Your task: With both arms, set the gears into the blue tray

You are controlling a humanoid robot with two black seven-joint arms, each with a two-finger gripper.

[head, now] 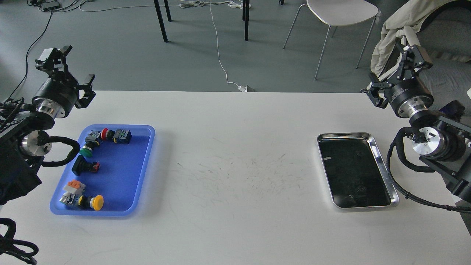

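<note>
**Both grippers raised at the table's far corners**

Left gripper (70, 70) and right gripper (399, 73) hover with jaws apart, holding nothing. The blue tray (141, 162) lies just below the left jaws, holding push-button switches (92, 167); the steel tray (382, 162) lies below the right. No gears can be made out. Bare white table (235, 165) spans between the 2 trays.

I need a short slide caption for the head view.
Both arms raised, left tool and right tool open, over a table with a blue tray of push-buttons and a steel tray.
</note>
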